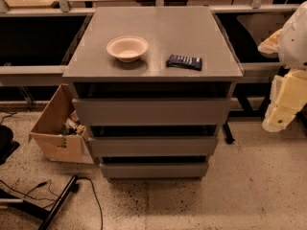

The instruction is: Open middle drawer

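A grey cabinet (153, 30) with three drawers stands in the middle of the camera view. The middle drawer (153, 146) is a plain flat grey front without a handle, shut, with a dark gap above it. The top drawer (152, 111) and the bottom drawer (154, 170) are shut too. My gripper (278, 114), on the cream and white arm, hangs at the right edge. It is off to the right of the cabinet, higher than the cabinet top, and touches nothing.
A beige bowl (127, 48) and a dark blue packet (184, 62) lie on the cabinet top. An open cardboard box (57, 128) with clutter stands at the cabinet's left. Black cables and a stand leg (57, 198) lie on the floor at lower left. Desks stand behind.
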Motion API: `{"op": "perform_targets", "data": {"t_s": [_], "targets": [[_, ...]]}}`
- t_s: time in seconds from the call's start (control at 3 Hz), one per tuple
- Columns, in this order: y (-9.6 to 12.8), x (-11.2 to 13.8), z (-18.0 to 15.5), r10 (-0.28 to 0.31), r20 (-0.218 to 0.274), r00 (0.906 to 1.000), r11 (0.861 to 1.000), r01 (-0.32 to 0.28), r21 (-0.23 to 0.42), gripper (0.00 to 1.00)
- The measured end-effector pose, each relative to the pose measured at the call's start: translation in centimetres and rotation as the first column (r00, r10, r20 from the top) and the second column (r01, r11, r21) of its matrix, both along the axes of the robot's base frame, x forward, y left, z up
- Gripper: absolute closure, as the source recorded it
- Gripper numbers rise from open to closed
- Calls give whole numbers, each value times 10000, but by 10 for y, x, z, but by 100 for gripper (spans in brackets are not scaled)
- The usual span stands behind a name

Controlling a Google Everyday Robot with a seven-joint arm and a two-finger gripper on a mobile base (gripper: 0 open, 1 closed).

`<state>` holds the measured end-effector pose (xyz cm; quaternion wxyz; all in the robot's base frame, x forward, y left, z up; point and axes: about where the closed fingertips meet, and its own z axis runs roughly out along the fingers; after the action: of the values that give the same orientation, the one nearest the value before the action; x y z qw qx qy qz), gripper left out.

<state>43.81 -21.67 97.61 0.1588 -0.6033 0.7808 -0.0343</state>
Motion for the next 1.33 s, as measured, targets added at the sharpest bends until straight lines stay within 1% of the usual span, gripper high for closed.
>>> {"op": "perform_targets", "data": {"t_s": [0.33,0.67,1.0,1.33], "targets": [[0,0,0,0,0,10000,10000,0,0,0],[15,-1,-23,309,-75,9995,9994,-308,181,0],[59,-14,-66,842,200,9962,9949,-852,544,0],[99,-15,-133,1275,187,9917,9908,-1282,430,0]]}}
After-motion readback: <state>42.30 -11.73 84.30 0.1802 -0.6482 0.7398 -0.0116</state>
